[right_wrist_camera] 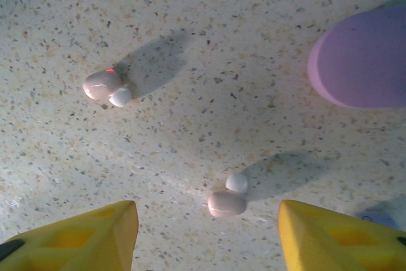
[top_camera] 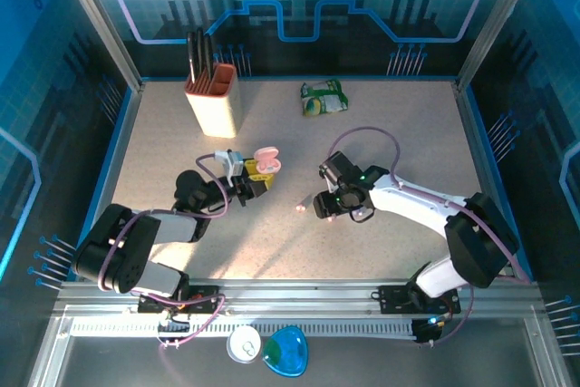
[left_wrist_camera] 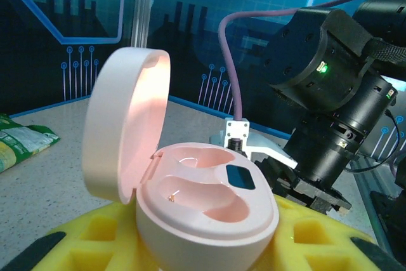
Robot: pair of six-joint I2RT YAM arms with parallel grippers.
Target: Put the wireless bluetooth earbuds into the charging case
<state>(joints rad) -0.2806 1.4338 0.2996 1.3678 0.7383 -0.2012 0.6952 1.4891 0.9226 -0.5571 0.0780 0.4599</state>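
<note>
Left wrist view: grips a pale pink charging case (left_wrist_camera: pixel 209 211) between the yellow foam pads (left_wrist_camera: pixel 95 236) of the left gripper (left_wrist_camera: pixel 209 252), lid hinged upright at the left, both wells bare, a small dark window beside them. Beyond the case, black body of the right arm (left_wrist_camera: pixel 330 74) trailing a lilac cable (left_wrist_camera: pixel 231 61).

Right wrist view: looks straight down on the speckled table (right_wrist_camera: pixel 190 17) past the right gripper (right_wrist_camera: pixel 206 239), yellow fingers (right_wrist_camera: pixel 82 239) spread apart and grasping nothing. Two pale pink earbuds (right_wrist_camera: pixel 104 85) loose on the table, well apart: one at upper left with a red light glowing, the other just ahead of the gap between the fingers. Lilac case (right_wrist_camera: pixel 365 55) at upper right.

Top external view: knife block (top_camera: pixel 213 101) and green packet (top_camera: pixel 323 97) far back on the table, well apart from both grippers.
</note>
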